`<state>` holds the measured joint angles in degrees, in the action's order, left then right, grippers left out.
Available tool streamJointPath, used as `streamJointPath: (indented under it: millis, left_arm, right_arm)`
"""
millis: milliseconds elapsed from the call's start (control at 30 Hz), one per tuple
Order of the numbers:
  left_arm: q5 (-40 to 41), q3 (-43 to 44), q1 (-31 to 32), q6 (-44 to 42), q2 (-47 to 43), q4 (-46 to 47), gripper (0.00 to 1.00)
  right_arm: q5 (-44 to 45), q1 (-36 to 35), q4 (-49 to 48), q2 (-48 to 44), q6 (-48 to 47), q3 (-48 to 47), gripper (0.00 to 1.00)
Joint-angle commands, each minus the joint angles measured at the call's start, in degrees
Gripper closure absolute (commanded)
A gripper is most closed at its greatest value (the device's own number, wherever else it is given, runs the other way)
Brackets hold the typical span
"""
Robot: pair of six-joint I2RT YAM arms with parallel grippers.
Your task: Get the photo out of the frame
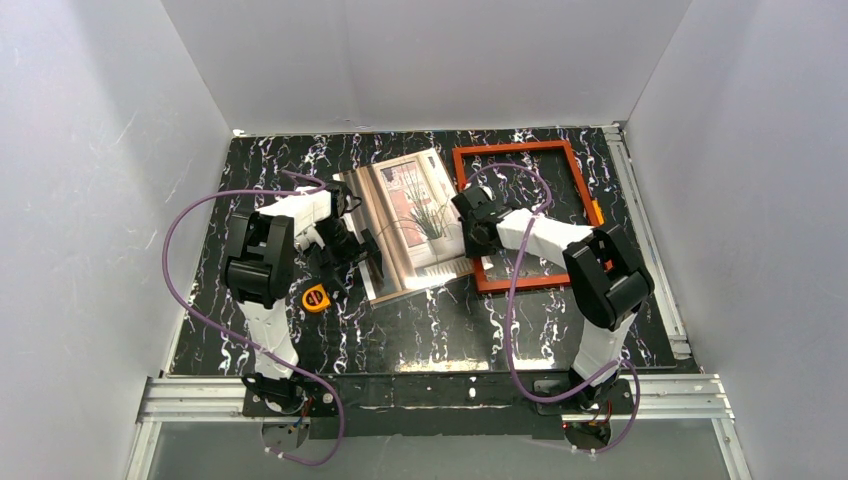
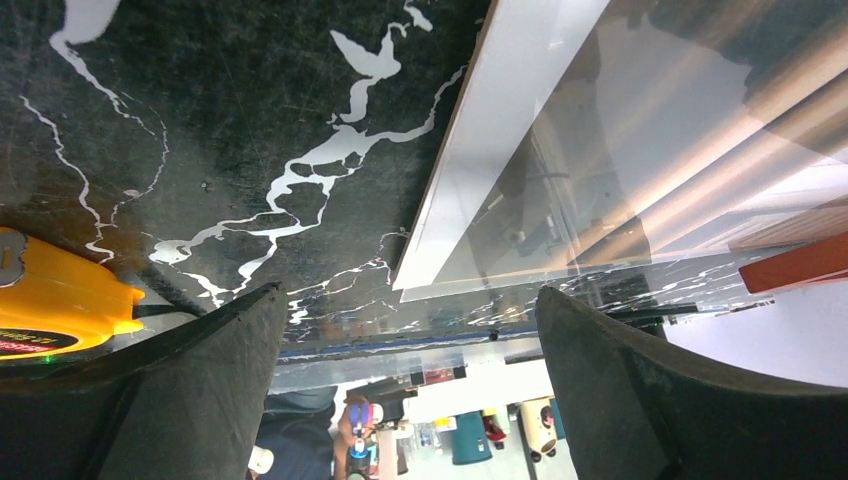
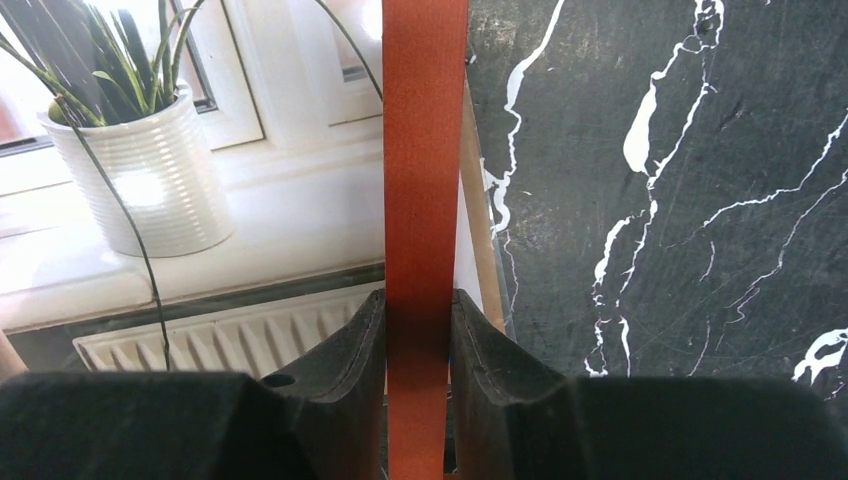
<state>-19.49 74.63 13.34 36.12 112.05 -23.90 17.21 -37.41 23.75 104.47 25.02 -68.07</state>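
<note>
Counting over the table (image 1: 420,335) | photo (image 1: 400,230): 1 | frame (image 1: 510,147): 1 | tape measure (image 1: 316,298): 1 | arms: 2, left arm (image 1: 265,255) and right arm (image 1: 600,275)

Bright, diffuse light fills the overhead view, and the white walls (image 1: 100,150) are evenly lit. Ahead of the left gripper (image 2: 408,300), the photo (image 2: 640,150) is washed with pale glare and streaky reflections. The right gripper (image 3: 418,310) shows dark, slightly soft fingers (image 3: 340,360) close to the lens. To its left the printed pot (image 3: 130,170) is overexposed. The frame (image 3: 425,150) between the fingers is sharp.
</note>
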Motion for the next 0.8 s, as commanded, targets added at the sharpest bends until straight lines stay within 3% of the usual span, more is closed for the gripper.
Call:
streamJointPath:
  millis: [0, 267, 533, 767]
  left_arm:
    - [-0.2, 0.4, -0.3, -0.6, -2.2, -7.7, 0.04]
    - [-1.9, -0.1, -0.3, -1.1, -2.8, -7.7, 0.05]
    - [-4.8, -1.4, 0.4, -1.6, -8.2, -5.8, 0.05]
    - [-7.1, -2.9, 3.0, -0.4, -12.7, -3.6, 0.04]
  right_arm:
    - [1.9, 1.0, -0.1, -1.9, -3.8, 1.2, 0.99]
    - [0.9, 1.4, 0.1, -2.5, -6.8, 2.1, 0.97]
    - [0.7, 1.7, 0.5, -3.0, -8.4, 3.0, 0.86]
    - [-2.2, 1.7, 4.3, -6.4, -7.6, -2.5, 0.56]
